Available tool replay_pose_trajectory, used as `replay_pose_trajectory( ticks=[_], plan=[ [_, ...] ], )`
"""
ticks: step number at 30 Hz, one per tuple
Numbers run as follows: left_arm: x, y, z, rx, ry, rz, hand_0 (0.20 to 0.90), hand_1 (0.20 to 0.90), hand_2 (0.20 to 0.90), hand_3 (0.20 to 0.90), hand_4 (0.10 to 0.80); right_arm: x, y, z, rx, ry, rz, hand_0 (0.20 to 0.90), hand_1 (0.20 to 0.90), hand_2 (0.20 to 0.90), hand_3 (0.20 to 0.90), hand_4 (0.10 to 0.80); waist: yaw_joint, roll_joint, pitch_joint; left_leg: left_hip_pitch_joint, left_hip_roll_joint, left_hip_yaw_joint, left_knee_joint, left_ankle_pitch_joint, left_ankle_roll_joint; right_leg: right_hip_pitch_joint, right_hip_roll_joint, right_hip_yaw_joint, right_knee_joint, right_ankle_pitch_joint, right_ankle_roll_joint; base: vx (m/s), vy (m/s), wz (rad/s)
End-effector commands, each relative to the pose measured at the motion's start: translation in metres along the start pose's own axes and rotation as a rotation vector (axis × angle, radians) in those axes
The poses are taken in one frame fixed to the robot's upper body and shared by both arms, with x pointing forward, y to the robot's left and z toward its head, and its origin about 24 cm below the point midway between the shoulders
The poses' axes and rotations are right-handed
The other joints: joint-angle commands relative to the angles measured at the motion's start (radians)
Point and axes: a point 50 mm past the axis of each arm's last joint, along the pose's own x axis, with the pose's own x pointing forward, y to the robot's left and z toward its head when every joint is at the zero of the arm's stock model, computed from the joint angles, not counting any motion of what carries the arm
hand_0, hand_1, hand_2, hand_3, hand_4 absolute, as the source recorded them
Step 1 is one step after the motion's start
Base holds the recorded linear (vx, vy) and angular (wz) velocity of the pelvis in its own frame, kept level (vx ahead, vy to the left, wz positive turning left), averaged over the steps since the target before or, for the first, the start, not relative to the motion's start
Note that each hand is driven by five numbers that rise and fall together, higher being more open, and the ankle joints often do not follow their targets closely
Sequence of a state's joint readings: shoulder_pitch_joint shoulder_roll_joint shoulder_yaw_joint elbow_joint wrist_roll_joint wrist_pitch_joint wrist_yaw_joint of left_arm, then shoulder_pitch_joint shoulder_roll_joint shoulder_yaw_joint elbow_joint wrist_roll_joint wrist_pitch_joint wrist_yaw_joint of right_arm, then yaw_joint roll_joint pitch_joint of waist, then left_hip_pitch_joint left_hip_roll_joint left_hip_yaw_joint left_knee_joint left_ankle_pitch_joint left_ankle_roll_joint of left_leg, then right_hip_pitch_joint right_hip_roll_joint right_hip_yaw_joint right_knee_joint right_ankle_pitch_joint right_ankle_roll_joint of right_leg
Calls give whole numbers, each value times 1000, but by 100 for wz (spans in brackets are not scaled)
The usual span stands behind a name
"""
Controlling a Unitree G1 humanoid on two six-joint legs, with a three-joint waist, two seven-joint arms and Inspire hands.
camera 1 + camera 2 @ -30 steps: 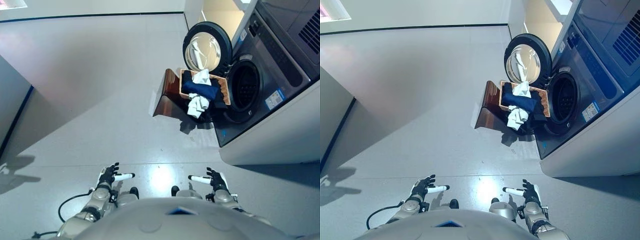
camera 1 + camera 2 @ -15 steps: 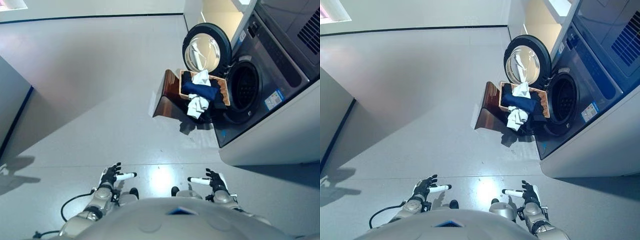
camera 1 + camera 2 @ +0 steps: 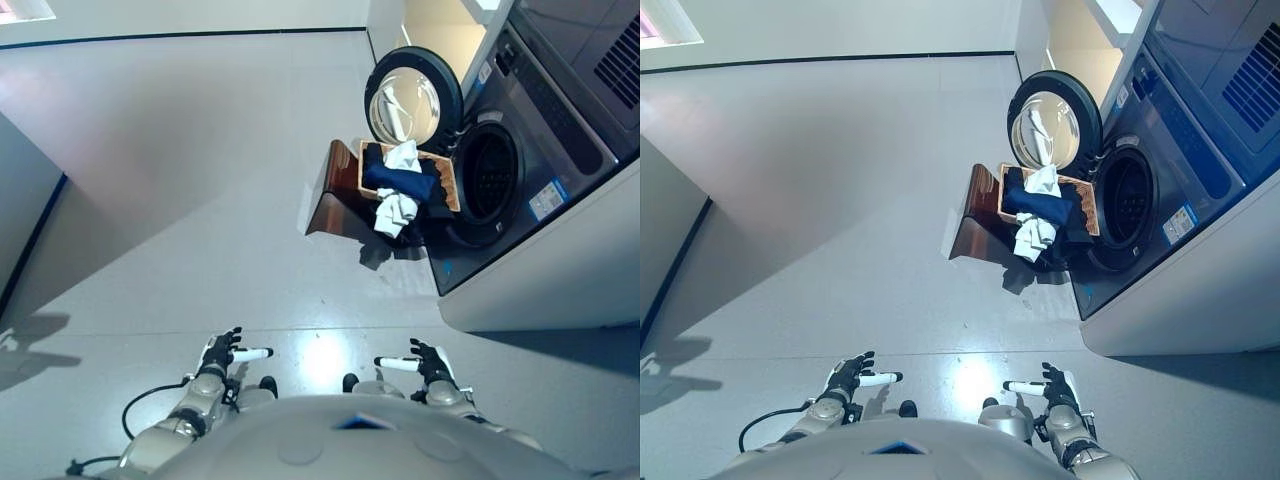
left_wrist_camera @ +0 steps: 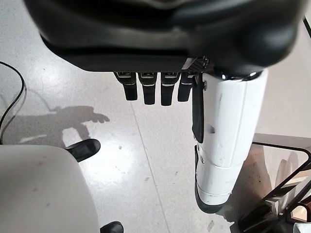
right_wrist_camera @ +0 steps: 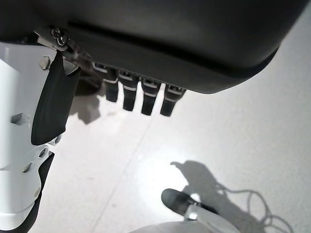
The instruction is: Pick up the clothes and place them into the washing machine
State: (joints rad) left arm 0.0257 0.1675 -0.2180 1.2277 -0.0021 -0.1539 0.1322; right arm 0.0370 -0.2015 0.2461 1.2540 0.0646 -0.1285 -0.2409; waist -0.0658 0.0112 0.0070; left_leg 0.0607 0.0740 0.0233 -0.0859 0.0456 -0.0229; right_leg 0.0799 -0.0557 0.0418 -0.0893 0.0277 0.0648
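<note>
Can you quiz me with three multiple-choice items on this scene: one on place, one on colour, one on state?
1. Where is the basket of clothes?
A. on top of the washing machine
B. on a brown stand in front of the washing machine's opening
C. in the left robot hand

2. What colours are the clothes on top?
A. red and yellow
B. dark blue and white
C. all green

3. How is the washing machine door?
A. open
B. closed
C. missing

Answers: 1 B, it sits by the washing machine; 2 B, white pieces lie over dark blue; 3 A, the round door is swung away from the drum.
</note>
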Motion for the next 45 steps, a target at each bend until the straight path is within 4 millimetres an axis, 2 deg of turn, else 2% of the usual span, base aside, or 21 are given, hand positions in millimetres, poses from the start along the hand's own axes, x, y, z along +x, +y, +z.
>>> replay_pose_trajectory(
  ticks=[1, 8, 15, 17, 18, 23, 24, 26, 27, 29, 30, 32, 33, 34, 36, 37, 39, 40, 41, 43, 45],
  plan=[
    [11, 9, 42, 72, -101, 41, 900, 900, 900, 900, 800, 11, -16, 46, -29, -107, -63, 900, 900, 900, 900, 800, 12, -30, 46, 40, -38, -3, -1, -114, -5, 10, -70, 11, 2, -42, 71, -12, 61, -1],
    [12, 16, 50, 50, -129, 71, 900, 900, 900, 900, 800, 13, -18, 56, 11, -132, -76, 900, 900, 900, 900, 800, 19, -31, 71, 7, -74, 3, 22, -132, 31, -75, -84, 38, 121, -42, 91, -3, 92, -5],
    [13, 28, 65, 76, -183, 112, 900, 900, 900, 900, 800, 13, -19, 74, 93, -193, -99, 900, 900, 900, 900, 800, -4, -5, 131, 17, -63, -7, 56, -169, 62, -278, -19, 17, 473, -26, 119, 23, 123, -20],
    [13, 31, 67, 92, -191, 121, 900, 900, 900, 900, 800, 12, -20, 77, 105, -205, -100, 900, 900, 900, 900, 800, -21, 4, 146, 38, -57, -7, 58, -180, 66, -340, 2, -7, 522, -18, 117, 173, 69, -14],
    [13, 35, 67, 107, -187, 136, 900, 900, 900, 900, 800, 12, -21, 76, 114, -200, -111, 900, 900, 900, 900, 800, -32, -3, 143, 72, -70, -7, 44, -190, 66, -368, 13, -50, 437, -21, 95, 277, -3, 4],
    [13, 34, 71, 116, -202, 140, 900, 900, 900, 900, 800, 12, -27, 58, 107, -149, -137, 900, 900, 900, 900, 800, -44, -19, 121, 133, -79, -10, 64, -239, 45, -309, 1, -174, 216, 12, 50, 285, -75, 17],
    [13, 30, 73, 103, -214, 139, 900, 900, 900, 900, 800, 12, -28, 51, 85, -136, -136, 900, 900, 900, 900, 800, -47, -21, 104, 124, -75, -6, 120, -234, 29, -258, 30, -116, 170, 17, 32, 227, -127, 59],
    [13, 29, 74, 89, -218, 147, 900, 900, 900, 900, 800, 12, -29, 51, 85, -138, -145, 900, 900, 900, 900, 800, -42, -21, 96, 99, -68, -1, 190, -214, 9, -226, 41, -111, 135, 19, 20, 203, -152, 46],
    [12, 22, 79, 64, -247, 126, 900, 900, 900, 900, 800, 12, -32, 55, 98, -160, -157, 900, 900, 900, 900, 800, -30, -24, 102, 28, -56, -11, 410, -144, -30, -155, 49, -103, 84, 20, -2, 121, -174, 5],
    [12, 21, 81, 69, -259, 123, 900, 900, 900, 900, 800, 12, -32, 61, 98, -189, -154, 900, 900, 900, 900, 800, -16, -48, 128, -77, -62, -35, 612, -58, -51, -104, 40, -87, 55, 14, -27, 88, -171, 5],
    [12, 21, 81, 69, -259, 123, 900, 900, 900, 900, 800, 12, -32, 61, 98, -189, -154, 900, 900, 900, 900, 800, -16, -48, 128, -77, -62, -35, 612, -58, -51, -104, 40, -87, 55, 14, -27, 42, -90, -23],
    [12, 18, 77, 53, -241, 136, 900, 900, 900, 900, 800, 12, -31, 80, 66, -253, -145, 900, 900, 900, 900, 800, 20, -71, 159, -194, -118, -124, 757, -52, -20, -55, 31, -36, 18, 9, -40, 95, -45, -65],
    [12, 18, 77, 53, -241, 136, 900, 900, 900, 900, 800, 12, -31, 80, 66, -253, -145, 900, 900, 900, 900, 800, 21, -68, 160, -193, -116, -123, 761, -56, -20, -54, 33, -35, 18, 8, -40, 180, 24, -66],
    [11, 19, 74, 26, -237, 154, 900, 900, 900, 900, 800, 11, -32, 96, 70, -316, -151, 900, 900, 900, 900, 800, 37, -74, 156, -232, -100, -164, 684, -59, -10, -43, 22, 12, 12, 6, -29, 112, 40, -59],
    [11, 21, 75, 23, -241, 162, 900, 900, 900, 900, 800, 11, -33, 101, 64, -332, -153, 900, 900, 900, 900, 800, 47, -73, 157, -235, -82, -183, 622, -64, -8, -41, 21, 31, 11, 5, -23, 168, 70, -74],
    [12, 23, 79, 29, -248, 183, 900, 900, 900, 900, 800, 10, -34, 116, 51, -382, -157, 900, 900, 900, 900, 800, 54, -58, 146, -210, -43, -213, 364, -79, -19, -38, 36, 64, 2, -14, -13, 182, 72, -69],
    [12, 23, 82, 37, -256, 186, 900, 900, 900, 900, 800, 9, -36, 121, 45, -399, -165, 900, 900, 900, 900, 800, 60, -45, 150, -186, -22, -218, 243, -47, -34, -33, 42, 75, 2, -22, -13, 162, 105, -42],
    [12, 21, 89, 62, -274, 184, 900, 900, 900, 900, 800, 8, -40, 133, 59, -435, -183, 900, 900, 900, 900, 800, 69, -20, 146, -227, -19, -250, 104, 38, -43, -31, 58, 90, 2, -42, -11, 217, 162, -48],
    [13, 19, 93, 67, -284, 179, 900, 900, 900, 900, 800, 8, -42, 136, 67, -443, -191, 900, 900, 900, 900, 800, 70, -10, 145, -236, -30, -243, 67, 63, -43, -22, 64, 97, 2, -53, -12, 184, 123, -41],
    [13, 18, 96, 64, -289, 175, 900, 900, 900, 900, 800, 8, -42, 138, 76, -440, -193, 900, 900, 900, 900, 800, 70, -4, 145, -248, -40, -219, 55, 78, -42, -11, 65, 100, 2, -67, -12, 141, 94, -28],
    [13, 16, 93, 57, -280, 165, 900, 900, 900, 900, 800, 8, -39, 141, 74, -437, -184, 900, 900, 900, 900, 800, 77, 0, 141, -232, -67, -221, 88, 37, -28, 8, 55, 125, 3, -87, -2, 225, 187, -52]
  ],
)
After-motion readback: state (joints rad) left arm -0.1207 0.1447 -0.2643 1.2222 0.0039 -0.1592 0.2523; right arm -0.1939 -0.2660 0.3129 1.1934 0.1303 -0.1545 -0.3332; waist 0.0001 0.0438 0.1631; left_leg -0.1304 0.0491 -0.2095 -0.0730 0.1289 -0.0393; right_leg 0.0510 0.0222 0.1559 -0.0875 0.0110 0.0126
